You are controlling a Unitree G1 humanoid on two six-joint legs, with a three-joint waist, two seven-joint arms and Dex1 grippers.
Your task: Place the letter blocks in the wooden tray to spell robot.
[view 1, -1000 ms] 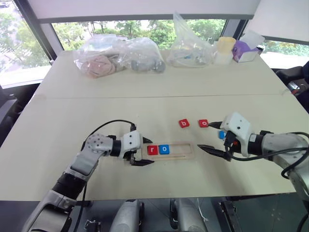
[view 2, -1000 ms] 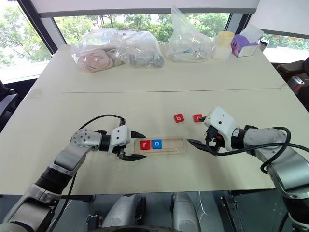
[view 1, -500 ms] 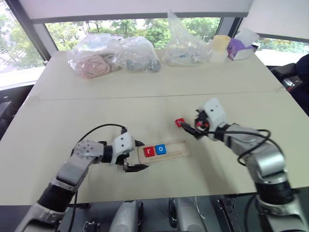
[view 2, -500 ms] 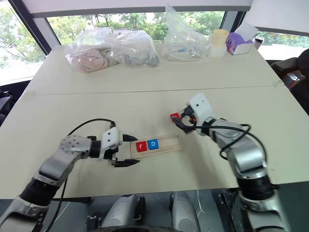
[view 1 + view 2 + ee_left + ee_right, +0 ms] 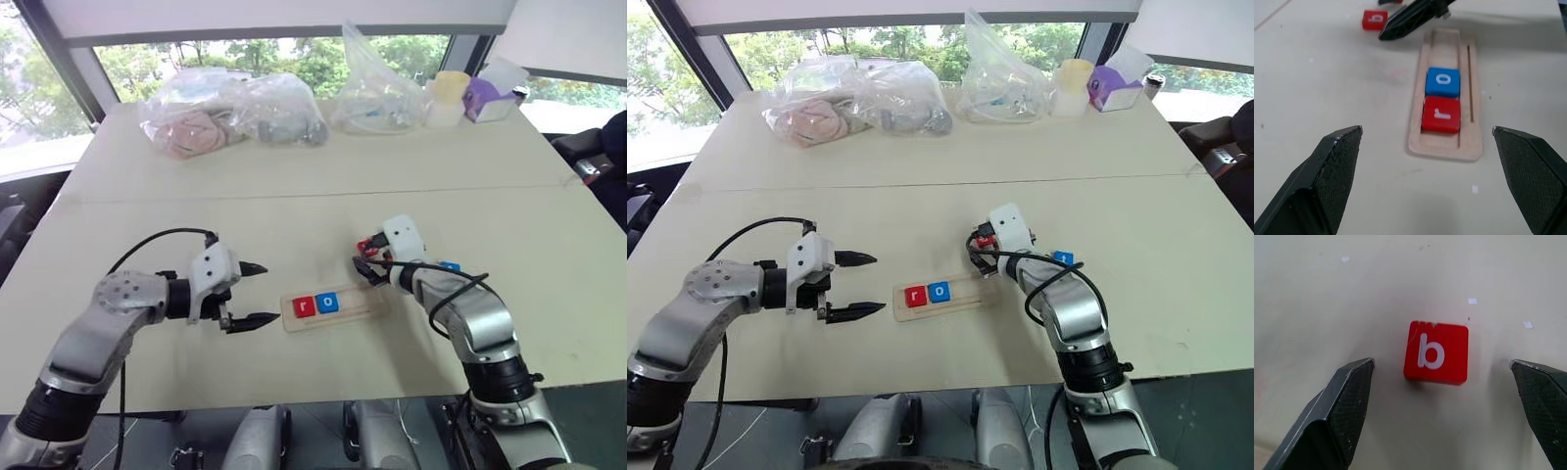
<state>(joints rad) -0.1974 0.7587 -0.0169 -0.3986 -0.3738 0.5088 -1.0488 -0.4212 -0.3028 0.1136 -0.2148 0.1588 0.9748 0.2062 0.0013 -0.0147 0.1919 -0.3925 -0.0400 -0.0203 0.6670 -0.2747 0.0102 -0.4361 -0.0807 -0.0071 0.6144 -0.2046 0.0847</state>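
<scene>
The wooden tray point(image 5: 361, 303) lies on the table with two letter blocks in its left end, a red r point(image 5: 1441, 114) and beside it a blue o point(image 5: 1443, 82). A red b block point(image 5: 1436, 352) lies flat on the table just beyond the tray's right end. My right gripper point(image 5: 1441, 363) is open and low over it, one finger on each side, with gaps to the block. A blue block point(image 5: 450, 266) sits by my right forearm, its letter unreadable. My left gripper point(image 5: 266, 292) hovers open and empty, left of the tray.
Clear plastic bags point(image 5: 230, 111) of items, a yellow cup point(image 5: 450, 96) and a purple box point(image 5: 483, 98) line the far edge of the table. A seam point(image 5: 196, 197) crosses the tabletop. The near table edge runs just below the tray.
My right gripper swung in from the right and came down around the b block. My left gripper drew back left and up, away from the tray's end. The camera view also shifted.
</scene>
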